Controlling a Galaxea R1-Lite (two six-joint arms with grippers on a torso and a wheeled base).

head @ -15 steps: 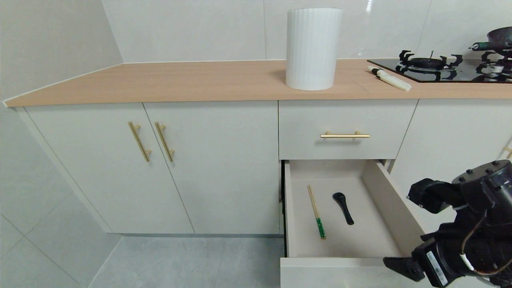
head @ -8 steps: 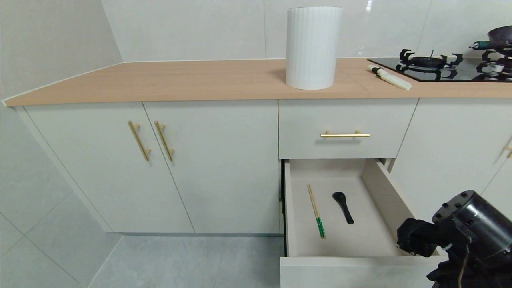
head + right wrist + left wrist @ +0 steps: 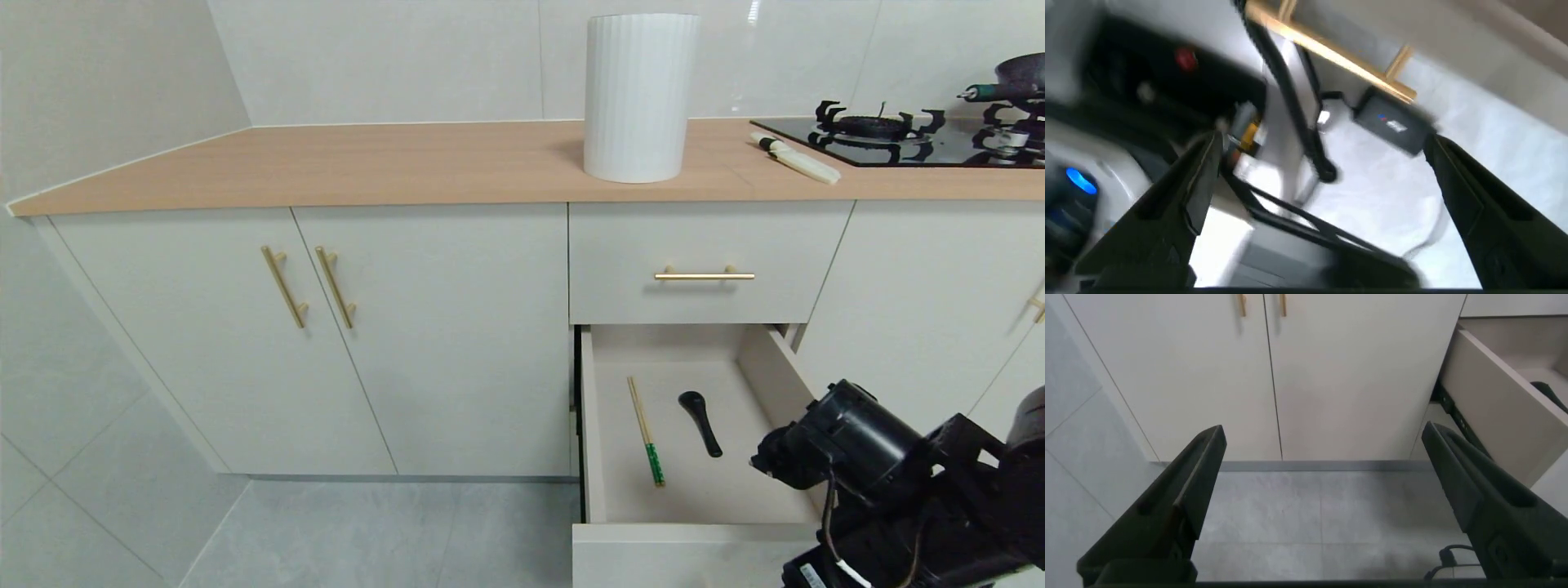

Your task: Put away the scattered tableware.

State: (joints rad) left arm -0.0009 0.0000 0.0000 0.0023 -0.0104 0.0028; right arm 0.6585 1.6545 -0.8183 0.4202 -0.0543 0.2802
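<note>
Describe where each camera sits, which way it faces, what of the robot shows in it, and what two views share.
Head view: on the robot's head, facing forward and down at the open drawer holding chopsticks and black spoon; right arm shows.
Left wrist view: on the left wrist, facing floor and cabinet doors; left gripper open.
Right wrist view: on the right wrist, facing a gold handle; right gripper open.
Shared: head and left wrist views both show the drawer and doors.

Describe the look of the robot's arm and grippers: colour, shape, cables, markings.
The right arm is black, with a cylindrical housing, a thin black cable and a white label. The left gripper and right gripper each have two black, tapering fingers.
</note>
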